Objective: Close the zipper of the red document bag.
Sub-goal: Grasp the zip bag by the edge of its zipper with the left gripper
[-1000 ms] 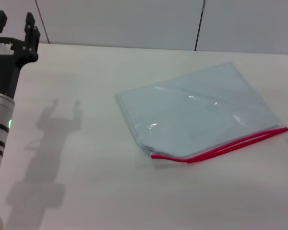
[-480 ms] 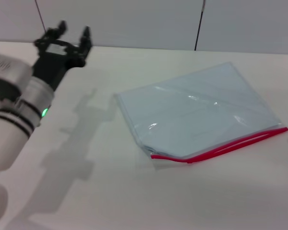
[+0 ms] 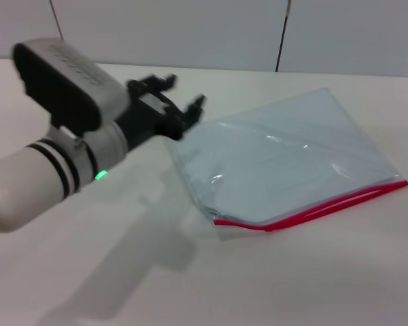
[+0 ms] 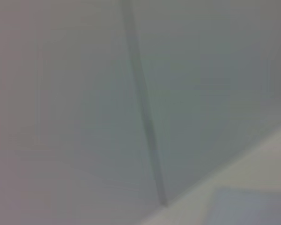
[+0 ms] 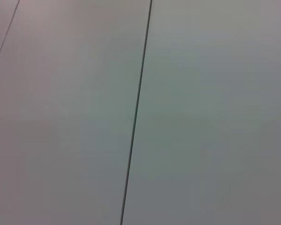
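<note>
The red document bag [image 3: 285,159], a flat translucent pale blue-grey pouch, lies on the table right of centre in the head view. Its zipper [image 3: 313,212] is a thin bright red strip along the near long edge, and part of it gapes. My left gripper [image 3: 179,102] hovers part open well above the bag's far left corner, with nothing between its fingers. A blurred corner of the bag [image 4: 248,206] shows in the left wrist view. The right gripper is out of view; its wrist camera shows only the wall.
The pale table [image 3: 292,285] stretches around the bag. A grey panelled wall with a dark seam [image 3: 283,34] rises behind the far edge.
My left arm has swung from the far left of the table rightward and nearer, bringing its part-open gripper towards the bag's left corner. The bag has not moved.
</note>
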`<state>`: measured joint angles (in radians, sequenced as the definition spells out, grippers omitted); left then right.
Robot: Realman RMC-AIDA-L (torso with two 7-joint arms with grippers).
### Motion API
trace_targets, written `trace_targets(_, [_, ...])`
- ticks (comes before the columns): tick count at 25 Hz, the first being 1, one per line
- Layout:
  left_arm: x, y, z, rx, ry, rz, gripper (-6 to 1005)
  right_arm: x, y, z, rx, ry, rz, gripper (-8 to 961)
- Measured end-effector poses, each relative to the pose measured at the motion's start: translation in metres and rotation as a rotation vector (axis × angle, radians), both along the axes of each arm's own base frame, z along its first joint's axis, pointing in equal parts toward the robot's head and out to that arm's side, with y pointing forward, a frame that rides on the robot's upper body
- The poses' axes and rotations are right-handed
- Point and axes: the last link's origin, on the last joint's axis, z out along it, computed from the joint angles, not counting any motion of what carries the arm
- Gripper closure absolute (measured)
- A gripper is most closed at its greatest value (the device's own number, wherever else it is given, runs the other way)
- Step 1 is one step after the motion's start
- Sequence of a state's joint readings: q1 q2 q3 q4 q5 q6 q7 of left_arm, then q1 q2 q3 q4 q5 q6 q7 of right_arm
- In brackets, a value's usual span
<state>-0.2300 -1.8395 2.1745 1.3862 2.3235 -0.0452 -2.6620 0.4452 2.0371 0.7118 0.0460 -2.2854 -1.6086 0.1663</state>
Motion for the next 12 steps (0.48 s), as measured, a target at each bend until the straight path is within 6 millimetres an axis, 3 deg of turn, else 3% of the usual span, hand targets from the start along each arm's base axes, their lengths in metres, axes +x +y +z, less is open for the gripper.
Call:
trace_targets(8, [0.033, -0.039, -0.007, -0.241, 0.185, -0.056, 427, 0.001, 0.0, 0.0, 0.0, 0.0, -0.004, 186])
trace_targets(12, [0.038, -0.051, -0.01, -0.325, 0.342, -0.024, 428, 0.0, 0.0, 0.0, 0.0, 0.0, -0.003, 186])
